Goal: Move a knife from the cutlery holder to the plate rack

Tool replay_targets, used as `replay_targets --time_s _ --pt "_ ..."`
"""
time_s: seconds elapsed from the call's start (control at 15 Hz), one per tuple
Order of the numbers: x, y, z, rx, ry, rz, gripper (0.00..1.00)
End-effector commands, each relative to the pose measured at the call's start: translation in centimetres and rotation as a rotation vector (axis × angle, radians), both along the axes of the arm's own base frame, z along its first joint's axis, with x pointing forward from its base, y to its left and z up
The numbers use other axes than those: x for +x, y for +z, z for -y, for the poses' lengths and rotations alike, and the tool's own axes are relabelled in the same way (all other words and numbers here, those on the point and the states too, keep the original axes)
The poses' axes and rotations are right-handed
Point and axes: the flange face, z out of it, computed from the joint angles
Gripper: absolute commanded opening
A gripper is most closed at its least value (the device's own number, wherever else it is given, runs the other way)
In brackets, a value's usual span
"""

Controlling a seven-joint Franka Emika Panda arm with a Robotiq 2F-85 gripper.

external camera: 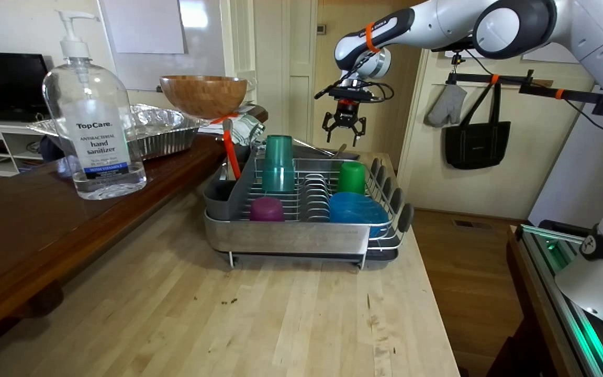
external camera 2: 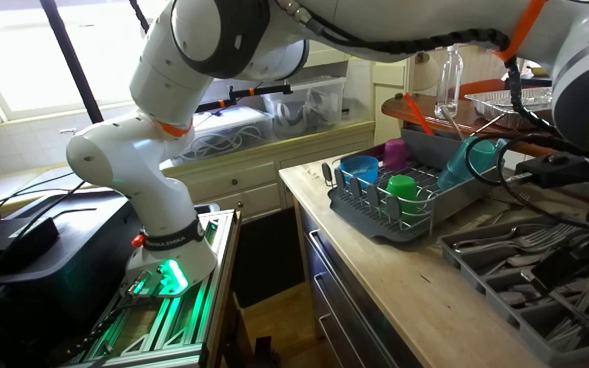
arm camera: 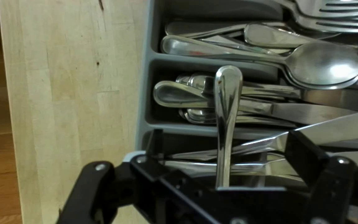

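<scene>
Above the grey cutlery tray (arm camera: 151, 55), the claw (external camera: 342, 140) hangs spread apart, gripping nothing — table knives (arm camera: 284, 110) lie in there. No knife shows in the wire plate rack (external camera: 287, 238) — the whole transfer seems left to do.

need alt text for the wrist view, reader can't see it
An open black claw at the bottom edge hovers above a grey cutlery tray of knives, spoons and forks. A metal handle runs crosswise over the knives, its lower end hidden by the claw. Wooden countertop shows at left.
</scene>
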Motion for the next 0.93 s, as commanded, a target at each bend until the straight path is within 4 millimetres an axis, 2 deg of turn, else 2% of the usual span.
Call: replay_targets --time_s 0.0,0.4,0.73,0.8,0.87 --pt "0.2 -0.2 -0.1 -0.017 -0.009 0.007 1.0" --pt "0.3 -1.1 -0.6 -0.095 0.035 0.014 0.98" --pt "0.0 -2.1 -1.4 -0.113 0.057 -0.006 0.85" --pt "-0.1 -2.4 -1.4 -0.119 0.056 -0.011 0.76" --pt "-0.3 -2.6 -1.3 -0.125 0.054 -0.015 0.81"
